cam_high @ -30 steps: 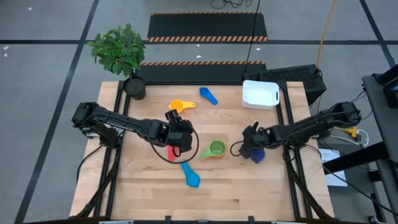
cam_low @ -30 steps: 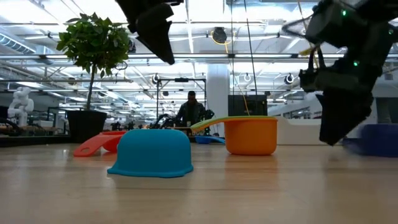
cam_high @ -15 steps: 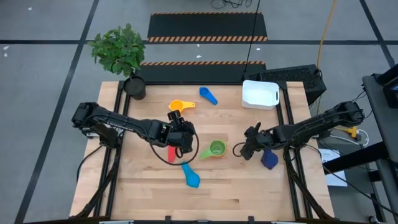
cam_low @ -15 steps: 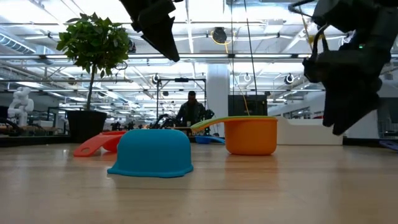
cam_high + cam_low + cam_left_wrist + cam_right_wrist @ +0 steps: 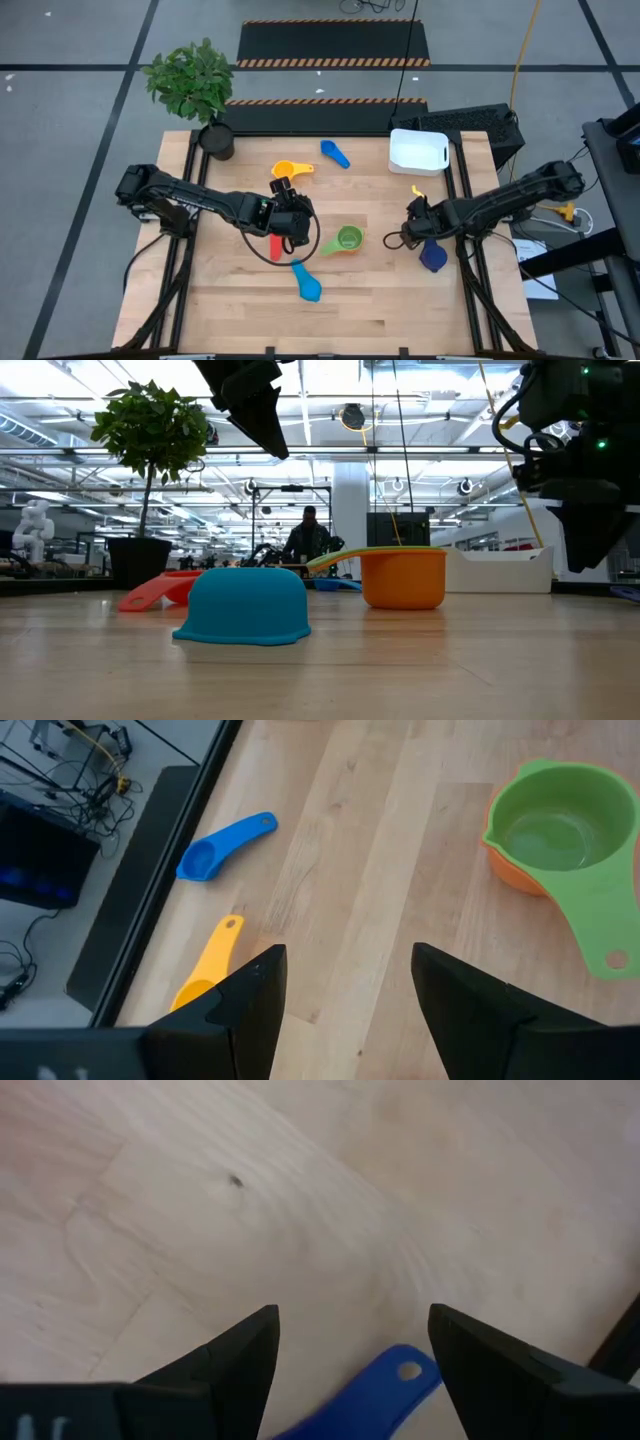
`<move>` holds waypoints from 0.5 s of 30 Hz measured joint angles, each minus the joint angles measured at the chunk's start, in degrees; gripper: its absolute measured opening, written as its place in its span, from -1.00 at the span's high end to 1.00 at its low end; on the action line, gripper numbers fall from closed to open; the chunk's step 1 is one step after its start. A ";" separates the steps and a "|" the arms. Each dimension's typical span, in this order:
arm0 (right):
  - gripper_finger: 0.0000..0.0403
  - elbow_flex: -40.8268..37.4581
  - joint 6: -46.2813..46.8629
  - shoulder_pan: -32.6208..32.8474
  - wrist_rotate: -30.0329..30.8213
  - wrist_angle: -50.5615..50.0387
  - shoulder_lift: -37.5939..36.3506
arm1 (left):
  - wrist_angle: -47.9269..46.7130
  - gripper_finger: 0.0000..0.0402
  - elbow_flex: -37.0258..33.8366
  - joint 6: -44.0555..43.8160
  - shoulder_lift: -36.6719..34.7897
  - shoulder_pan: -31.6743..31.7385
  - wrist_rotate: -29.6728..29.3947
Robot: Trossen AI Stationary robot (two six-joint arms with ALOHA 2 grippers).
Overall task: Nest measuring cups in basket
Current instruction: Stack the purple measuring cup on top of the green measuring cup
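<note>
Cups lie scattered on the table (image 5: 230, 310), none yet in the white basket (image 5: 418, 150) at its far right corner. Over the middle, the left gripper (image 5: 288, 218) hangs parted and empty; the right gripper (image 5: 415, 222), spread wide and empty, hovers beside the navy cup (image 5: 432, 256) near the right edge. Light, stiff, slick plastic by the look of it: the flat handle (image 5: 395, 1380) seems the surest hold.

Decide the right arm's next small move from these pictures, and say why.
Probably lower the right gripper onto the navy cup and close on its handle: the fingers stand open and empty, and that handle lies just ahead between them.
</note>
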 joint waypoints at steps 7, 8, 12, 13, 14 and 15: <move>-0.25 -0.05 4.97 0.00 -0.49 -2.56 -0.01 | 0.05 -0.09 0.00 -0.02 0.00 0.00 -0.02; -0.25 -0.31 5.72 0.00 -0.59 -2.48 -0.03 | 0.07 -0.09 0.00 -0.02 0.00 0.00 -0.02; -0.25 -2.29 7.49 -0.16 -2.61 -1.83 -0.02 | 0.09 -0.09 0.00 -0.02 0.00 0.00 -0.02; -0.25 -2.98 7.46 -0.22 -3.53 -1.13 0.00 | 0.10 -0.09 0.00 -0.02 0.00 0.00 -0.02; -0.25 -3.60 7.29 -0.26 -3.87 -0.41 0.01 | 0.10 -0.09 0.00 -0.02 0.00 0.00 -0.02; -0.25 -3.97 7.24 -0.25 -3.99 0.07 0.02 | 0.12 -0.09 0.00 -0.02 0.00 0.00 -0.02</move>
